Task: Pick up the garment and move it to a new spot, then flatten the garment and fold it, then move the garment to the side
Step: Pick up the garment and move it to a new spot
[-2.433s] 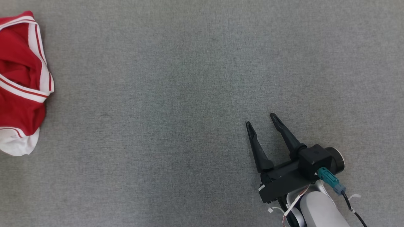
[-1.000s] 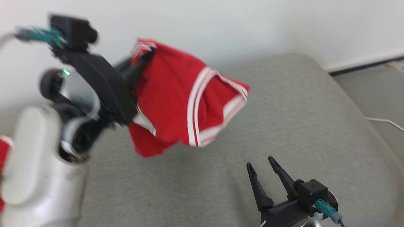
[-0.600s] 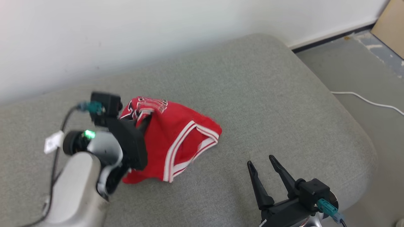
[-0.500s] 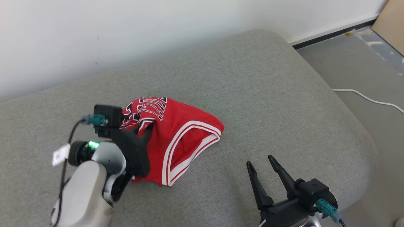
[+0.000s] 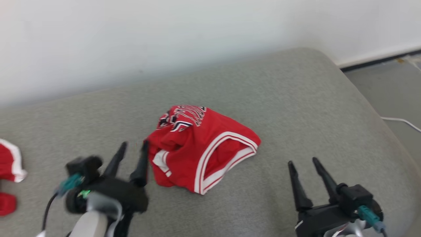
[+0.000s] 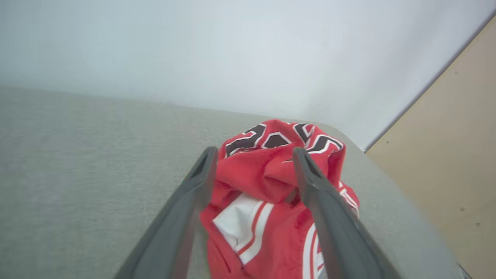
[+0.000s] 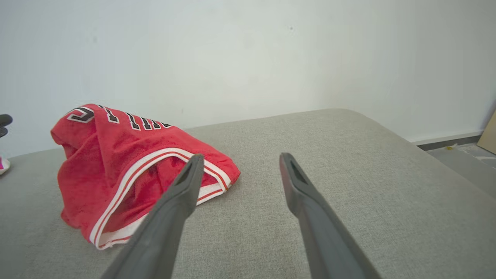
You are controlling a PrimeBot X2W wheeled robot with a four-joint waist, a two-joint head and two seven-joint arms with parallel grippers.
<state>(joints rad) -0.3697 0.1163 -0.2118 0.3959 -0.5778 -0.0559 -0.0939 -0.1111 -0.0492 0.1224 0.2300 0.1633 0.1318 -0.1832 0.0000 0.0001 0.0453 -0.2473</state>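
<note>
Two tools, both with fingers spread and nothing clamped in either.

In the head view, the garment [image 5: 204,144] lies in a crumpled heap near the middle of the grey cushion [image 5: 296,108]. Your left tool [image 5: 134,144] sits at its left edge, with one finger touching or just beside the cloth. The right tool [image 5: 302,162] hangs off to the garment's lower right, apart from it. Another red-and-white cloth [image 5: 8,161] shows at the far left edge, and it could be taken for the target by mistake.

In the left wrist view, a bunched fold of the garment rises between the parted fingers, lettering at the top. If you draw that arm away carelessly, a finger could snag the fold and drag the heap.

In the right wrist view, the garment lies ahead and to the left of the open fingers, its striped hem nearest the left finger. The layers look doubled over, so a blind pinch could catch two at once and spoil the flattening.
</note>
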